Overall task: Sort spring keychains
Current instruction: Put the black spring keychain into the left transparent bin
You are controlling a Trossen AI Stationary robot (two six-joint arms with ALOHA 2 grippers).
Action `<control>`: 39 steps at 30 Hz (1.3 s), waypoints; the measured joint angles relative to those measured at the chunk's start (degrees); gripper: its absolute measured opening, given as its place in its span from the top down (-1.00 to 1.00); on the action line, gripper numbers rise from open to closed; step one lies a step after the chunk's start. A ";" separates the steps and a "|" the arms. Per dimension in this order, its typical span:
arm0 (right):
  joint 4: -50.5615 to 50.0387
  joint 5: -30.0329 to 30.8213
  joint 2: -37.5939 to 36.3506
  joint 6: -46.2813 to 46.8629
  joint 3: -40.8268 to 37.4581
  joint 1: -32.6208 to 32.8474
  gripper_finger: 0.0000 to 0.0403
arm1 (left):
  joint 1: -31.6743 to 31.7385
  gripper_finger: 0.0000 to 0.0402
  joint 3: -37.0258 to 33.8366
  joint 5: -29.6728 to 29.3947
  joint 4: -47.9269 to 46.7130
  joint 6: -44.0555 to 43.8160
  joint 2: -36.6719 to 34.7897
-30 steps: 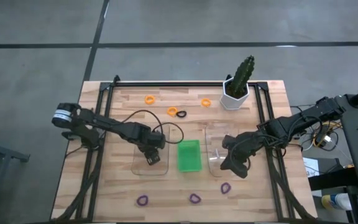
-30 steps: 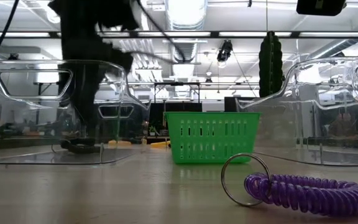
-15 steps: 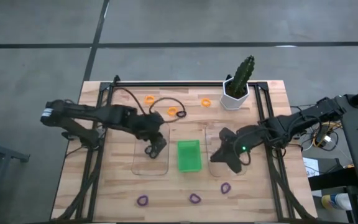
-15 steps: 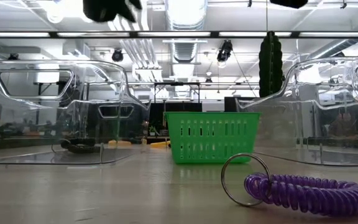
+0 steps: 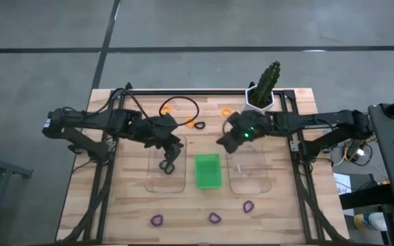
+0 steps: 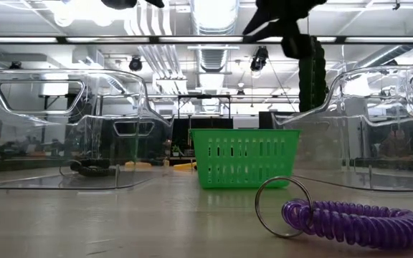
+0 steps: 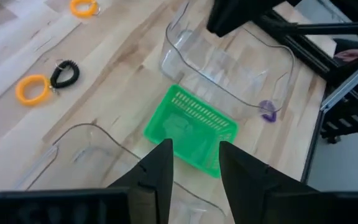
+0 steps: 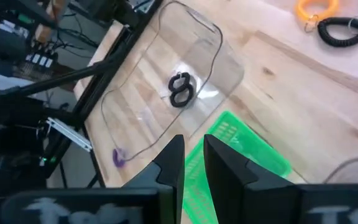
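Note:
Two black spring keychains [image 5: 166,164] [image 8: 180,90] lie on the floor of the left clear tray [image 5: 150,179]. My left gripper [image 5: 174,142] [image 7: 191,163] hangs open above that tray's far end, holding nothing. My right gripper [image 5: 224,140] [image 8: 194,163] hovers over the far left corner of the right clear tray [image 5: 252,183], its fingers a narrow gap apart with nothing between them. Loose on the far table lie orange keychains [image 5: 164,109] [image 5: 189,123] [image 5: 226,112] and a black one [image 5: 199,125]. Purple ones [image 5: 156,220] [image 5: 215,218] [image 5: 248,206] lie near the front edge.
A green tray [image 5: 208,171] stands between the two clear trays. A potted cactus [image 5: 264,89] stands at the far right of the table. A black frame [image 5: 183,91] runs along the far edge and down both sides. One purple keychain [image 6: 357,222] lies close before the low camera.
My left gripper has risen out of the left clear tray and tipped more level; the black keychains stay on the tray floor. My right gripper has swung from the right tray's near end toward the table's far edge and left, up over that tray's far corner.

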 joint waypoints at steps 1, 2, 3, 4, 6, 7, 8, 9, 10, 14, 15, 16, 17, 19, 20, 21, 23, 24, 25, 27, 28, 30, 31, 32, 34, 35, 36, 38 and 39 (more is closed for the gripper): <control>-0.12 -1.03 0.75 -0.53 0.80 -0.67 0.72 | 0.02 0.40 0.00 0.00 0.40 0.40 0.00; 0.05 -1.68 1.21 -1.03 1.69 -1.05 0.72 | 0.27 0.40 0.00 -0.17 1.33 1.55 0.11; 0.17 -2.22 1.54 -1.47 2.48 -1.16 0.72 | 0.79 0.40 0.00 -0.19 2.44 3.16 0.21; 0.09 -2.43 1.90 -2.05 3.38 -1.10 0.72 | 1.48 0.40 0.00 0.12 3.41 5.00 0.29; 0.22 -2.78 1.93 -2.78 5.09 0.21 0.73 | 3.24 0.40 0.00 1.09 5.21 7.97 0.66; 0.13 -2.85 1.68 -3.11 5.69 1.14 0.74 | 4.47 0.40 0.00 2.22 6.01 9.52 1.00; 0.10 -2.84 1.36 -3.62 6.32 2.31 0.75 | 5.86 0.40 0.00 3.33 6.48 11.00 1.15; 0.25 -2.86 0.93 -4.08 6.94 3.50 0.76 | 7.28 0.40 0.00 4.04 6.52 12.30 1.56; 0.31 -2.86 0.39 -4.46 7.25 4.58 0.77 | 8.75 0.40 0.00 4.80 6.54 13.30 2.17; 0.21 -1.96 -1.68 -5.09 7.63 9.77 0.79 | 15.15 0.40 0.00 9.06 7.34 17.32 5.10; 0.15 -1.36 -2.01 -4.91 7.59 11.13 0.79 | 16.50 0.40 0.00 9.45 7.81 18.54 5.79; 0.13 -0.58 -2.31 -4.55 7.51 12.39 0.78 | 17.77 0.40 0.00 9.74 7.97 20.32 6.65; 0.08 0.06 -2.55 -4.33 7.42 13.64 0.78 | 18.71 0.40 0.00 10.38 8.14 22.57 7.68; 0.05 0.85 -2.70 -4.30 7.39 15.78 0.78 | 20.00 0.40 0.00 12.46 9.96 27.99 9.75; 0.05 1.14 -2.72 -4.29 7.36 16.68 0.78 | 20.42 0.40 0.00 13.03 10.82 30.48 10.90; 0.05 1.67 -2.72 -4.29 7.34 17.51 0.79 | 20.65 0.40 0.00 13.72 11.58 32.80 12.09; -0.06 3.57 -2.72 -4.27 7.30 19.09 0.79 | 21.28 0.40 0.01 15.25 13.40 36.19 14.47; -0.11 4.71 -2.72 -4.29 7.30 19.76 0.79 | 21.44 0.40 0.12 16.12 13.77 37.49 15.83; -0.39 5.88 -2.72 -4.36 7.30 20.32 0.79 | 21.72 0.40 0.27 17.06 13.97 39.10 17.19; -1.01 7.95 -2.72 -4.56 7.30 21.31 0.79 | 22.17 0.40 0.31 18.16 13.77 41.77 20.19; -1.27 8.85 -2.72 -4.66 7.30 21.75 0.79 | 22.42 0.40 0.31 18.29 13.65 42.40 21.51; -1.41 10.00 -2.72 -4.66 7.25 22.60 0.79 | 22.87 0.40 0.31 18.36 13.15 43.71 24.02; -0.87 10.08 -2.72 -4.62 7.25 23.11 0.79 | 23.11 0.40 0.31 18.78 13.09 44.56 25.08; -0.17 10.15 -2.72 -4.26 7.25 23.68 0.79 | 23.22 0.40 0.31 19.54 13.15 45.50 26.05; 1.04 10.76 -2.72 -3.32 7.25 24.99 0.79 | 23.41 0.40 0.31 19.77 13.28 47.63 27.96; 1.54 11.30 -2.72 -2.86 7.25 25.67 0.79 | 23.41 0.40 0.31 19.08 13.28 48.28 28.85; 1.84 11.78 -2.72 -2.68 7.25 26.31 0.79 | 23.51 0.40 0.31 18.22 13.26 48.92 29.66; 2.29 13.56 -2.72 -2.59 7.25 27.42 0.79 | 23.89 0.40 0.32 17.28 13.40 49.68 31.35; 2.29 14.64 -2.72 -2.51 7.25 27.85 0.79 | 24.13 0.40 0.39 16.82 13.42 50.01 32.17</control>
